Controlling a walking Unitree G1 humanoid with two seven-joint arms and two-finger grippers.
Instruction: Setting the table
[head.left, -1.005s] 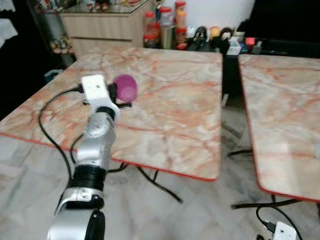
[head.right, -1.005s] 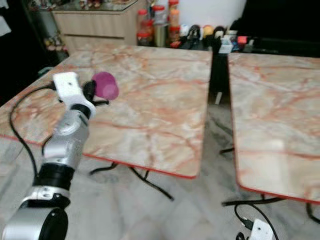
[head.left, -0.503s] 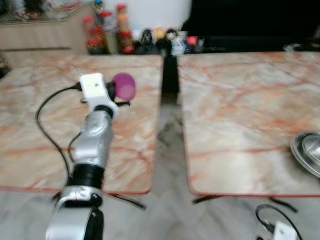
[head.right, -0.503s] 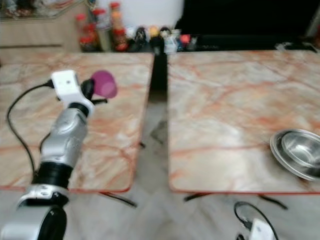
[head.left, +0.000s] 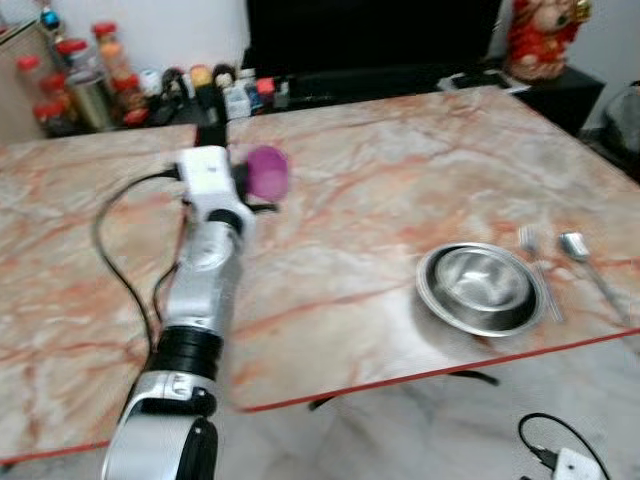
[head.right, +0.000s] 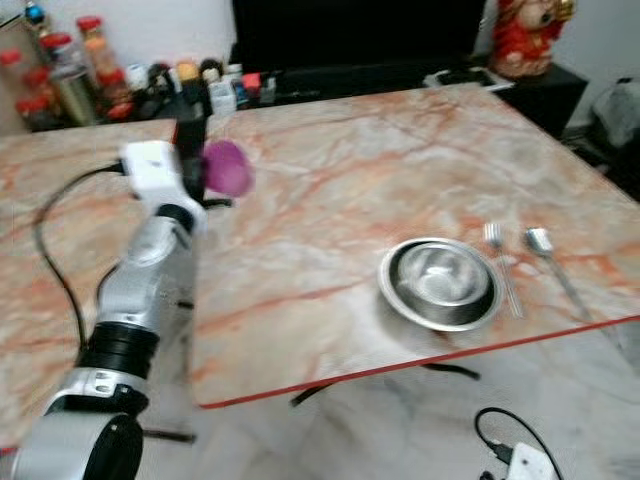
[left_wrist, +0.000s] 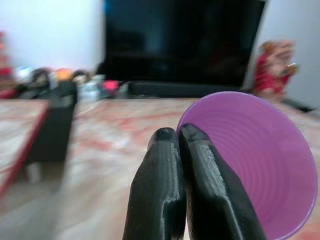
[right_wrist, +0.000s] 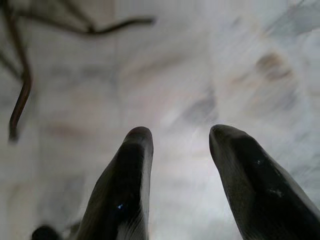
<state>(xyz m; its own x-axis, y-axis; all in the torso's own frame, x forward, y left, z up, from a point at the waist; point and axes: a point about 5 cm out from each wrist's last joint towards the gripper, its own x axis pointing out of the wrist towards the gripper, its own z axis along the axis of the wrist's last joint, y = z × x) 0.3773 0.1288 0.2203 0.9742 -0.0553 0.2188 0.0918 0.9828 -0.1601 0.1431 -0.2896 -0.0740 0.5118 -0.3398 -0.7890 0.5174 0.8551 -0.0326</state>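
My left gripper (left_wrist: 178, 135) is shut on the rim of a purple plastic cup (left_wrist: 250, 160), held up in the air over the marble table (head.left: 380, 190); the same purple cup (head.left: 266, 171) sits just past my raised left arm. A steel bowl (head.left: 481, 288) stands near the table's front right edge, with a fork (head.left: 538, 268) and a spoon (head.left: 585, 262) lying to its right. My right gripper (right_wrist: 177, 137) hangs open over the tiled floor with nothing between its fingers.
A second marble table (head.left: 60, 250) adjoins on the left. Jars and small bottles (head.left: 90, 80) line the far side beside a dark TV cabinet (head.left: 370, 40). A red figurine (head.left: 540, 35) stands at the back right. The cable and white piece at the lower right are part of my right arm.
The camera has swung right: the right-hand table now fills the view and the bowl, fork and spoon have come fully into sight. The cup stays in my left gripper.
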